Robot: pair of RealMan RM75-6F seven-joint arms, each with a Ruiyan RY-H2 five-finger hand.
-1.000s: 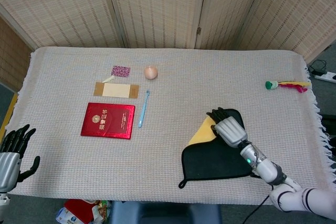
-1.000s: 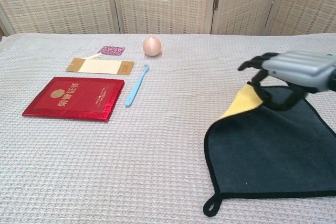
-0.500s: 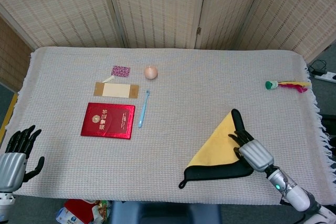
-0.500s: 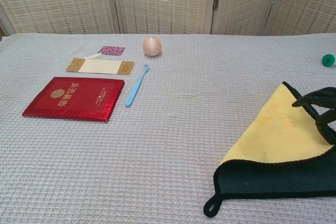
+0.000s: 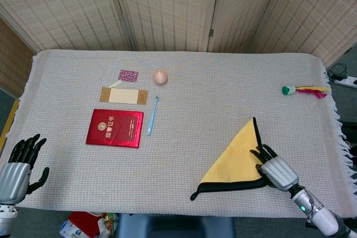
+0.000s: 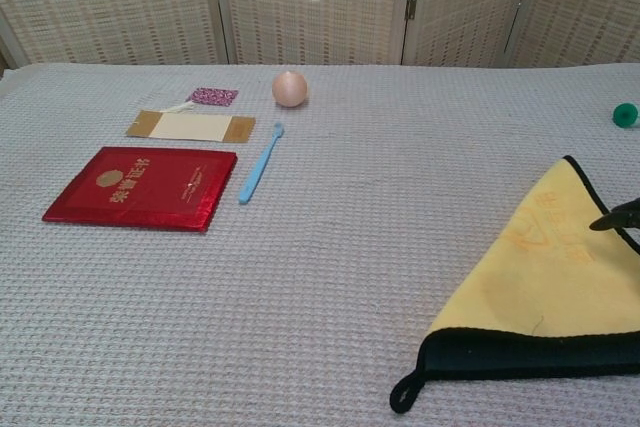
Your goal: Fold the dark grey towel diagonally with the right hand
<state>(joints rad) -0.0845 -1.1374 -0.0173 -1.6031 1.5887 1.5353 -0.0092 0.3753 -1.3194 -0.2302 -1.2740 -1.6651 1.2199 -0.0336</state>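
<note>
Towel (image 5: 237, 160) flattened further into triangle; right hand (image 5: 276, 170) at edge.

Bright, even, diffuse light; soft faint shadows; both views sharp.

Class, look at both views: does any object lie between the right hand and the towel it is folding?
Nothing visible does. The right hand sits at the right edge of the towel, which lies as a yellow triangle. The toothbrush and red booklet lie well to the left.
</note>
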